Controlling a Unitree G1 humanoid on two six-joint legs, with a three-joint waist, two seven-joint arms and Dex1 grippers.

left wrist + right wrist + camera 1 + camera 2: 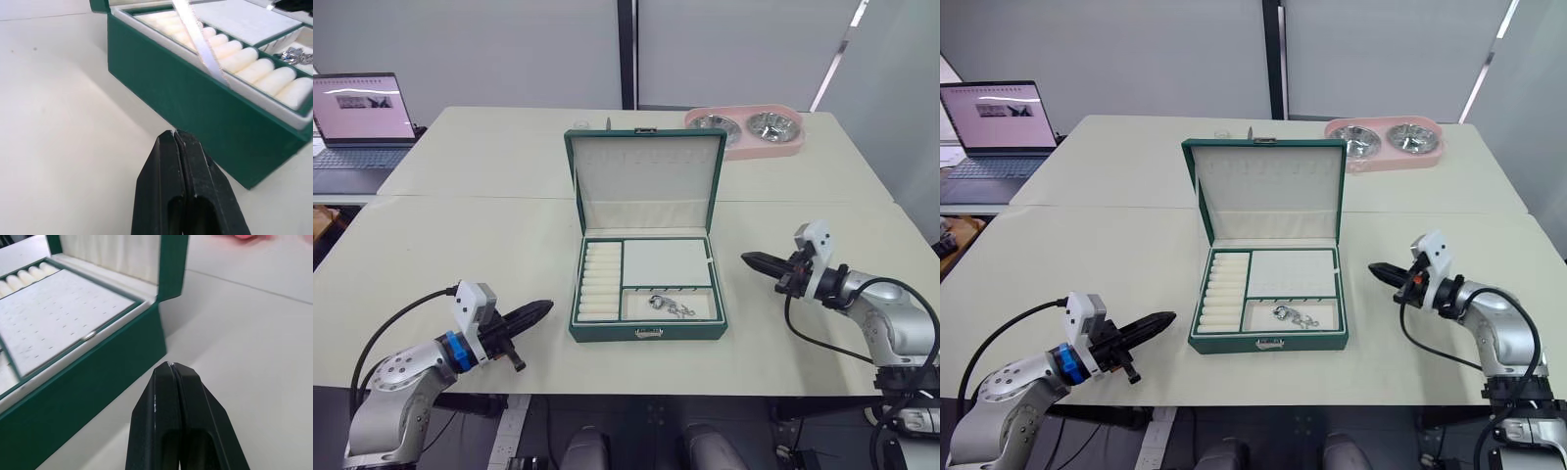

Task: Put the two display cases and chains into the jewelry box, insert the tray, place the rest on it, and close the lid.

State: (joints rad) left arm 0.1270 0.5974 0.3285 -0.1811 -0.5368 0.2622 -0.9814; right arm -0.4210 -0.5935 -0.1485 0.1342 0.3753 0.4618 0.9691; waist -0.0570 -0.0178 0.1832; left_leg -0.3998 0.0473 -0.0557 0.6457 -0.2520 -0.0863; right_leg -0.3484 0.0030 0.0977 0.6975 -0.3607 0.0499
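- The jewelry box stands open on the bench, lid upright, tray seated inside.
- A chain lies in the tray's front compartment; its links are hard to make out.
- Left gripper, fingers closed and empty, hovers left of the box.
- Right gripper, likewise pressed together and empty, points toward the box from its right.

One green jewelry box stands open with one lid raised, and one cream-lined tray sits inside it between the two closed grippers, the left gripper and the right gripper. On the tray lies one small heap of silver chain; how many chains are in it I cannot tell. Farther off are one pink pet bowl with two metal dishes and one laptop.
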